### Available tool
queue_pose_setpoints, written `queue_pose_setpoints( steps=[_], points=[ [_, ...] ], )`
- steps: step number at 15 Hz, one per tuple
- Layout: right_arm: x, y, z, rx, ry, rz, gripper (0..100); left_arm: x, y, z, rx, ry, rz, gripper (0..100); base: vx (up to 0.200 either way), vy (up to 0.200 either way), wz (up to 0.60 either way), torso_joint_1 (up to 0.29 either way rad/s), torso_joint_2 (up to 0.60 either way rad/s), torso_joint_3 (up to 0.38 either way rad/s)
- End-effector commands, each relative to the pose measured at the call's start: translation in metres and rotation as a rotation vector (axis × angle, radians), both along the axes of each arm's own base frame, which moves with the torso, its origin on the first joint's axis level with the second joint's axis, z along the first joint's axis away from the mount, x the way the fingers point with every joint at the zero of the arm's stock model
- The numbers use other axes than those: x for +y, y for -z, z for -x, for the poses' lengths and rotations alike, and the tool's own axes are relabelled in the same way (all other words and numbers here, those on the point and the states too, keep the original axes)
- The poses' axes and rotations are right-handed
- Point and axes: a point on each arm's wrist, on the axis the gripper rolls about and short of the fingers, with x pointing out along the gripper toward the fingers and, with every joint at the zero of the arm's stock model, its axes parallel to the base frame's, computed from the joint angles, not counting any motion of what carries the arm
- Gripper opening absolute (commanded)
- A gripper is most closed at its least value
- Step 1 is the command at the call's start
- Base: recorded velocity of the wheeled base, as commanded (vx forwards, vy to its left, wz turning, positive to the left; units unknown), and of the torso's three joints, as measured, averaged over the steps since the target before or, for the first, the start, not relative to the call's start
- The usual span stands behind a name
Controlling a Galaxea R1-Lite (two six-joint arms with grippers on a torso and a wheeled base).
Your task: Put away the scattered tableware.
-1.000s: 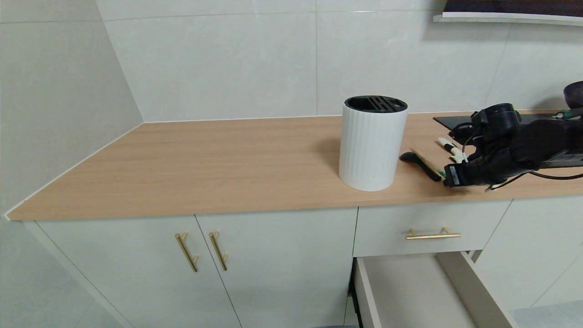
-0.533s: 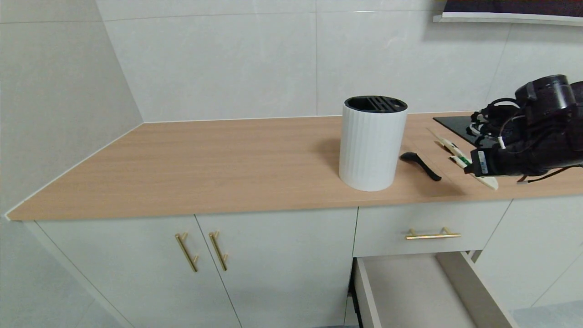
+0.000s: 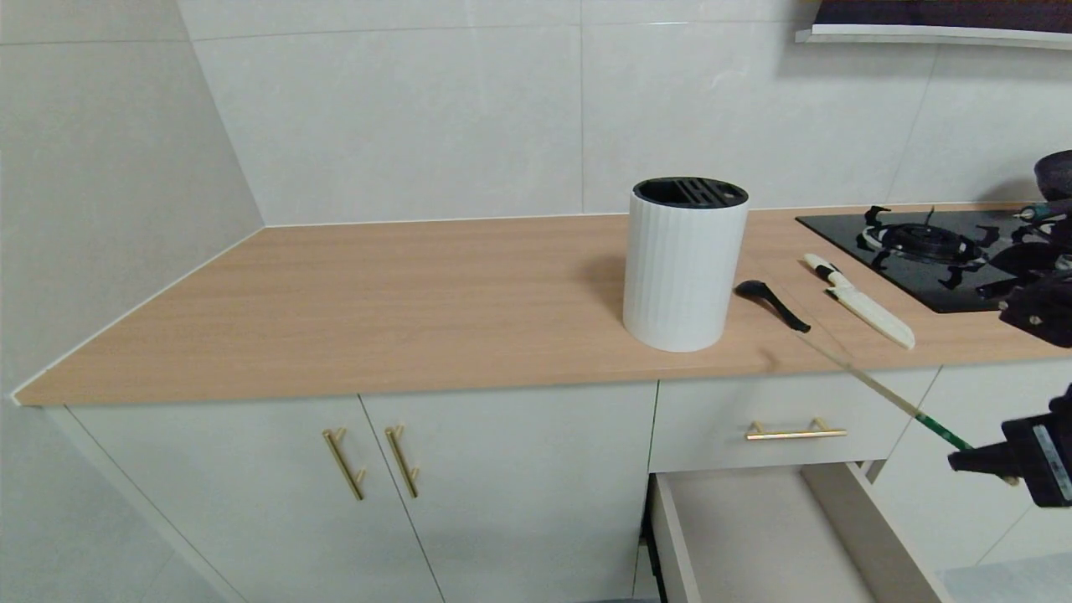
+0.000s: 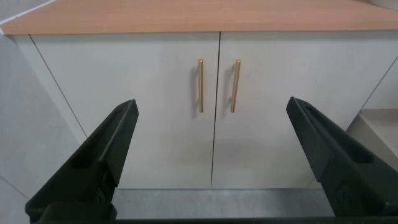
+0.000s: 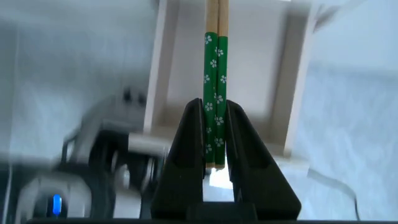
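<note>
- My left claw [image 4: 214, 155] has its two black fingers spread wide apart with nothing between them. It sits low, facing two pale cabinet doors [image 4: 214, 112], each with one upright gold bar handle.
- My right claw [image 5: 216, 109] is clamped tight on one pair of wooden chopsticks with green, flower-printed ends [image 5: 216, 93]. I count two sticks, pressed side by side.
- In the head view this right claw [image 3: 1017, 456] hangs off the counter, in front of the cabinets. It is to the right of one open pale drawer [image 3: 670, 536] and above it. The chopsticks [image 3: 888, 394] slant up from the claw towards the counter's front edge.
- Above the open drawer is one closed drawer front with a level gold handle [image 3: 796, 431].
- On the light wooden countertop [image 3: 377, 310] lie one black spoon [image 3: 770, 303] and one knife with a cream blade [image 3: 858, 300], near each other but apart.
- Just beside the spoon stands one upright white ribbed cylinder holder with a black slotted top [image 3: 685, 264].
- Farther right is one black gas hob [image 3: 921, 251].
- Pale wall tiles [image 3: 402, 109] run behind the counter.
</note>
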Motion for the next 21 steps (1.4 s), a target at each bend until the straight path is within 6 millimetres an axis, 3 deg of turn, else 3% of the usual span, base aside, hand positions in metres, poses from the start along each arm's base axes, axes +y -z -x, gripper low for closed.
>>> queue_pose_setpoints(
  steps=[1,4,7,12,21],
  points=[
    [-0.006,0.018,0.034,0.035,-0.018,0.002,0,0.000,0.000,0.000,0.000,0.000,0.000,100,0.000,0.000,0.00,0.000,0.00,0.000],
    [-0.008,0.039,0.041,0.105,-0.019,0.018,0,0.000,0.000,0.000,0.000,0.000,0.000,100,0.000,0.000,0.00,0.000,0.00,0.000],
    [-0.001,0.053,0.027,0.137,-0.035,0.020,0,0.000,0.000,0.000,0.000,0.000,0.000,100,0.000,0.000,0.00,0.000,0.00,0.000],
    [0.034,0.079,0.027,0.296,-0.120,0.023,0,0.000,0.000,0.000,0.000,0.000,0.000,100,0.000,0.000,0.00,-0.003,0.01,0.006],
    [0.041,0.091,0.017,0.304,-0.117,0.029,0,0.000,0.000,0.000,0.000,0.000,0.000,100,0.000,0.000,0.00,-0.138,0.42,0.274]
  ],
)
